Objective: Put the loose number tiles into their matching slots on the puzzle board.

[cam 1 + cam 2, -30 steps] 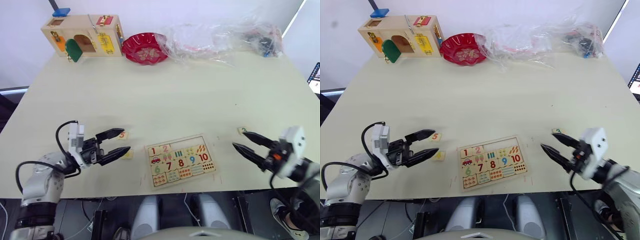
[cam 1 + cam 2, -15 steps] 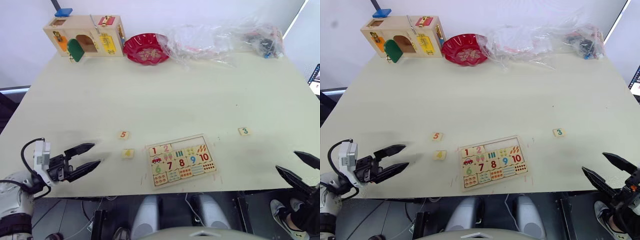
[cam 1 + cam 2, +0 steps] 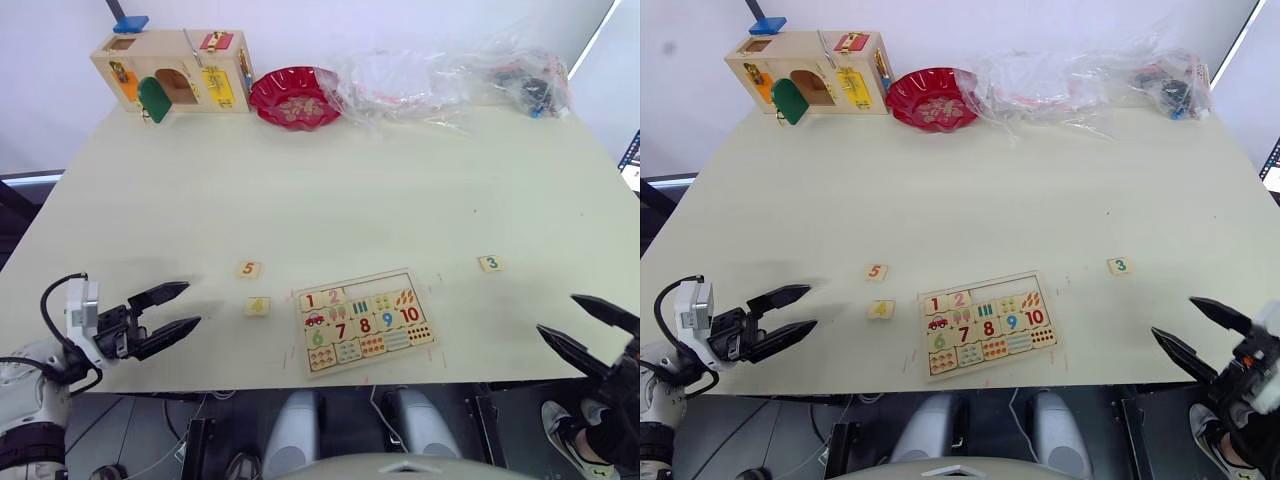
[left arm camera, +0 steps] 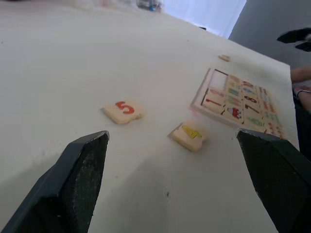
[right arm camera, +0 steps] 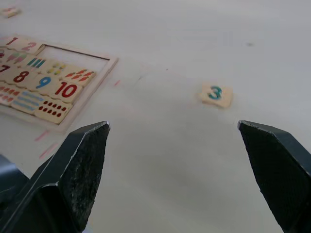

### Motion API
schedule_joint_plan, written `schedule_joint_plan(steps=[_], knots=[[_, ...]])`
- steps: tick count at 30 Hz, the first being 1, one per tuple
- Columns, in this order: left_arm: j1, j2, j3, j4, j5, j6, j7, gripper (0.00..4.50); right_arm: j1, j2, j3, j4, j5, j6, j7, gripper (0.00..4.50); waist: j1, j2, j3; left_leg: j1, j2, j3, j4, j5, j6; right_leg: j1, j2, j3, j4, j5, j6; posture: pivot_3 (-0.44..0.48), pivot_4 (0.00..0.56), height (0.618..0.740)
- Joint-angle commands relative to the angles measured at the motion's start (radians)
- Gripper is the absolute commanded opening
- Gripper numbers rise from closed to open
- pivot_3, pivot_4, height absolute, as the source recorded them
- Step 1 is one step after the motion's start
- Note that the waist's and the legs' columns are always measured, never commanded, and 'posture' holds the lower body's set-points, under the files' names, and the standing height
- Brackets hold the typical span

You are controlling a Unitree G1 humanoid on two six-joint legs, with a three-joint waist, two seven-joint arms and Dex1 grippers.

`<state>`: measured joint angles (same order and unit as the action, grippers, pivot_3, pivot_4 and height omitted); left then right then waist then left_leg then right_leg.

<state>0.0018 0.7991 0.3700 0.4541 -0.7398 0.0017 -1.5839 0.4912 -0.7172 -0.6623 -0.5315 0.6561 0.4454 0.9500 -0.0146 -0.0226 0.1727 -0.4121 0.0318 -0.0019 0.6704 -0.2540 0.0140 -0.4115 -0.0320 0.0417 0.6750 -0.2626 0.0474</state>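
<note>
Left gripper [image 3: 178,308] low at near-left, jaws spread, right gripper [image 3: 585,322] near-right, jaws spread

We see a latch box [image 3: 172,72] at the table's [image 3: 400,190] far left corner. Beside it sit a red bowl [image 3: 293,97] and crumpled plastic bags [image 3: 440,75].

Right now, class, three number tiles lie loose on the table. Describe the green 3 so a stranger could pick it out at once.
Start at the puzzle board near the table's front edge. Go toward the robot's right, past the board's rim, to a lone tile, the 3, lying flat on bare table. Its digit is green, while the 5 and 4 lie together on the board's other side.
</note>
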Motion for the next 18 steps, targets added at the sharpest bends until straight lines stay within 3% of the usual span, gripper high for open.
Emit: schedule_joint_plan(steps=[1, 8, 12, 18], knots=[[0.007, 0.01, -0.036, -0.098, -0.098, -0.014, -0.031, 4.5, -0.112, -0.13, 0.07, 0.064, -0.045, 0.013, 0.038, 4.41, -0.003, -0.001, 0.0, 0.0, 0.0, 0.0, 0.0, 0.0, 0.0, 0.0, 0.0, 0.0, 0.0, 0.0, 0.0, 0.0, 0.15, 0.74], [0.018, 0.072, -0.16, -0.153, -0.207, -0.017, -0.031, 4.5, -0.445, -0.324, 0.327, 0.361, -0.152, -0.023, 0.192, 4.41, 0.0, 0.0, 0.0, 0.0, -0.001, 0.0, 0.0, 0.0, 0.0, 0.0, 0.0, 0.0, 0.0, 0.0, 0.0, 0.0, 0.15, 0.74], [0.021, 0.074, -0.182, -0.151, -0.263, -0.058, -0.031, 4.5, -0.645, -0.339, 0.496, 0.556, -0.263, -0.123, 0.288, 4.41, 0.0, 0.001, 0.0, 0.0, 0.0, 0.001, 0.0, 0.0, 0.0, 0.0, 0.001, 0.0, 0.0, 0.0, 0.0, 0.0, 0.15, 0.74], [0.037, 0.09, -0.229, -0.148, -0.294, -0.103, -0.031, 4.5, -0.847, -0.298, 0.636, 0.806, -0.377, -0.247, 0.364, 4.41, 0.0, 0.002, 0.001, -0.001, -0.001, 0.001, 0.0, 0.0, 0.0, -0.001, 0.0, 0.0, 0.001, 0.0, 0.0, 0.0, 0.15, 0.74]])
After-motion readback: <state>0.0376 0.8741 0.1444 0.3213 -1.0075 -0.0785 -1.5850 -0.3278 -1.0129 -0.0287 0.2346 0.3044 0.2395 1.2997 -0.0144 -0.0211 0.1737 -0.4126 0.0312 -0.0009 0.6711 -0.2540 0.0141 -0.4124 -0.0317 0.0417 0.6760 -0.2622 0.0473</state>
